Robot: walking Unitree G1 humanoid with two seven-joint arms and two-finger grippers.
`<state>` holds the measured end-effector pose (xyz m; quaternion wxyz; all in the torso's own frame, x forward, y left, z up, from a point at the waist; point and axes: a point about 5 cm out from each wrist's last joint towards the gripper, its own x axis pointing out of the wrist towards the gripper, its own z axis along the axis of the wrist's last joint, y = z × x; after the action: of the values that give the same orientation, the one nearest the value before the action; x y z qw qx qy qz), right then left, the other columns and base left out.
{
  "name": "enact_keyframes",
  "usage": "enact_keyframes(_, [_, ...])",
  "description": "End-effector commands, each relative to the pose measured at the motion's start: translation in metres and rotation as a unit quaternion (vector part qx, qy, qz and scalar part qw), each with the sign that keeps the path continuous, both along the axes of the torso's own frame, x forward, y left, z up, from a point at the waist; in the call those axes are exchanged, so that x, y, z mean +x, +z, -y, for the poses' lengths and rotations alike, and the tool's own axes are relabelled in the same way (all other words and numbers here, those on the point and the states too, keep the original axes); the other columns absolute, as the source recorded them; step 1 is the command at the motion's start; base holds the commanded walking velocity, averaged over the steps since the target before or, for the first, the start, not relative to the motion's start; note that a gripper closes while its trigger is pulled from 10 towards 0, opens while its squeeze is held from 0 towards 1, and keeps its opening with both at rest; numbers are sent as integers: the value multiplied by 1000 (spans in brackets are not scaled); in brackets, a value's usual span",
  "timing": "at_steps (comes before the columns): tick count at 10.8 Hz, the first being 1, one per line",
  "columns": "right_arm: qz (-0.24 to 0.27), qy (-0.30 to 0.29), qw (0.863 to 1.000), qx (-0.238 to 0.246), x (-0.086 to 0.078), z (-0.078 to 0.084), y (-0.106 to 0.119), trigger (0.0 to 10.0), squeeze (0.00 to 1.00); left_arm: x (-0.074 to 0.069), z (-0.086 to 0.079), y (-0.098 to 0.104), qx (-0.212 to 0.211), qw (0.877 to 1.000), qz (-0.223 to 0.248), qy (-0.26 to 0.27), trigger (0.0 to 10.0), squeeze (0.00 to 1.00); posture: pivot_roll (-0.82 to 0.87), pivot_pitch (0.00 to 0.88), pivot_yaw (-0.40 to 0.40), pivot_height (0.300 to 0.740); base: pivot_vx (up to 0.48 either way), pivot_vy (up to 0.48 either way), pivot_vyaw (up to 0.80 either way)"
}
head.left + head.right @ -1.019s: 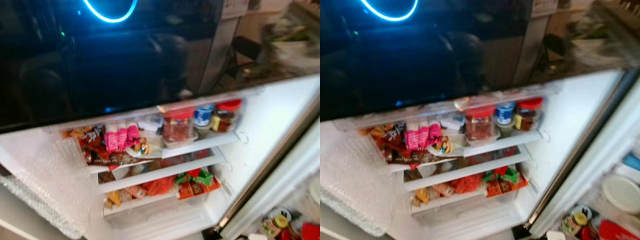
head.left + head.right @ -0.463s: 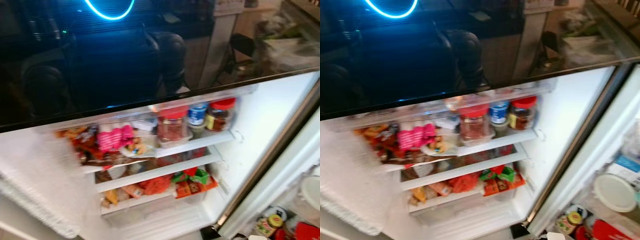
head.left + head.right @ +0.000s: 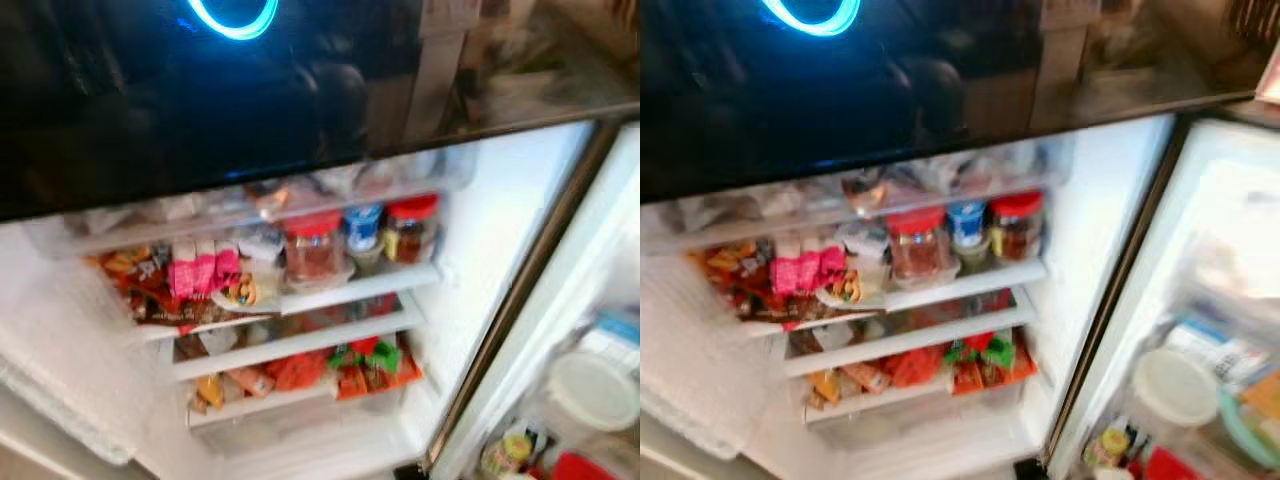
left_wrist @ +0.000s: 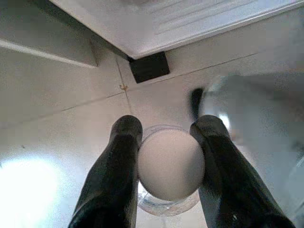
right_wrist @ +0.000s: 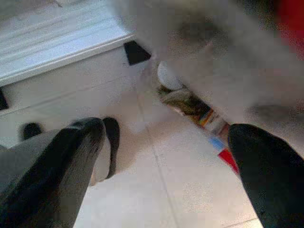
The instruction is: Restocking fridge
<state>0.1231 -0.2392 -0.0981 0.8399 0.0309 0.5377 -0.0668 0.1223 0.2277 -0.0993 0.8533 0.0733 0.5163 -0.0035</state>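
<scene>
The left gripper point(image 4: 165, 142) is clamping a white egg-shaped object point(image 4: 171, 164) between its two black fingers point(image 4: 116, 180), which are pressing against it on either side. The white object is sitting in a clear, round-rimmed holder point(image 4: 166, 204), but what it is cannot be told. Beneath the gripper a pale tiled floor point(image 4: 57, 137) is showing, along with the white base of the fridge point(image 4: 199, 19) and a small black foot point(image 4: 149, 67) under it.

The right gripper point(image 5: 171, 156) is hanging with its fingers spread wide apart and nothing between them. Beyond it lies the same pale floor and a blurred heap of packaging point(image 5: 199, 111), too smeared to identify.

From the head cameras, the fridge is standing open, its interior point(image 3: 300, 330) lit and stocked. On the upper shelf, red-lidded jars point(image 3: 313, 245) are standing beside a blue-lidded one point(image 3: 363, 226), with a pink packet point(image 3: 200, 275) to their left. A lower shelf is holding orange and green packets point(image 3: 365, 365). Above, a dark glossy panel point(image 3: 150, 110) is reflecting a glowing blue ring point(image 3: 233, 18). On the right, the open door's bins are holding a white-lidded tub point(image 3: 1175, 385); everything there is blurred.
</scene>
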Motion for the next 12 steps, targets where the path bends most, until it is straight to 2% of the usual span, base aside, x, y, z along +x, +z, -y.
enact_keyframes(1, [5, 5, 1000, 1, 4, -3, 1, 10000, 0, -5, -5, -1, 7, 1000, -9, 3, 10000, 0, 9, 0, 6, 740, 0, 0, 0])
enact_keyframes(5, [3, 11, 1000, 3, 4, -3, 1, 10000, 0, -2, -6, 1, 19, 1000, 11, -7, 10000, 0, 8, 0, 7, 740, 0, 0, 0])
enact_keyframes(7, [2, 18, 1000, 4, 5, -2, 1, 10000, 0, 5, -5, 6, 31, 997, 68, 5, 10000, 0, 11, 0, 3, 740, 0, 0, 0])
enact_keyframes(8, [0, 28, 1000, 3, 6, -2, 1, 10000, 0, 16, -5, 13, 32, 993, 116, 12, 10000, 0, 4, 0, 2, 740, 0, 0, 0])
enact_keyframes(9, [-2, 35, 999, 2, 6, -2, 2, 10000, 0, 52, -4, 31, 19, 982, 188, 12, 10000, 0, 0, 0, 4, 740, 0, 0, 0])
enact_keyframes(10, [-2, 37, 999, 2, 7, -2, 2, 10000, 0, 83, -2, 52, -11, 966, 259, 10, 10000, 0, 4, 0, 1, 740, 0, 0, 0])
enact_keyframes(11, [-5, 40, 999, 2, 7, -2, 2, 10000, 0, 88, -4, 59, -13, 958, 287, 15, 10000, 0, 3, 0, 2, 740, 0, 0, 0])
enact_keyframes(12, [-8, 46, 999, 1, 7, -1, 2, 10000, 0, 87, -9, 66, 2, 948, 319, 17, 10000, 0, 16, 0, -6, 740, 0, 0, 0])
